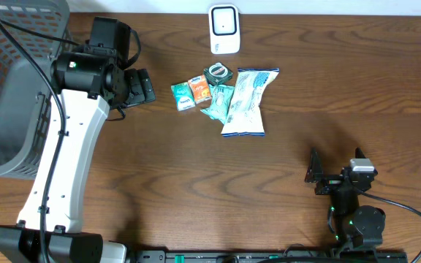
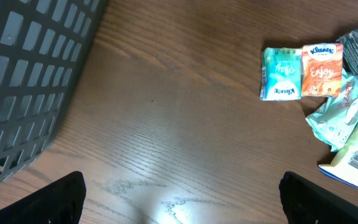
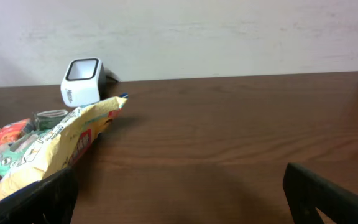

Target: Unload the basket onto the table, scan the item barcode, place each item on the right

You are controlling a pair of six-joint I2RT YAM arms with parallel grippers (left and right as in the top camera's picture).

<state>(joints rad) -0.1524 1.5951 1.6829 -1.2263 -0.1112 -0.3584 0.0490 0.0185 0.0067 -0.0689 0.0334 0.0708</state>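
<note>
Currently right fingers (image 3: 328, 196) apart, empty, lower right of overhead. Further up, left fingers (image 2: 55, 202) apart, empty, upper left. Beyond, snack bag (image 1: 247, 102) flat on table (image 1: 196, 183), upper centre, barcode showing. Likely best: pinch bag edge clear of barcode, present label squarely to scanner (image 1: 224, 29), top centre.

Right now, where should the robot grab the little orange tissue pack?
From above, with the left pincer across its two short ends. The orange tissue pack lies flat, and the teal pack touches one long side, so those ends look freer.
</note>
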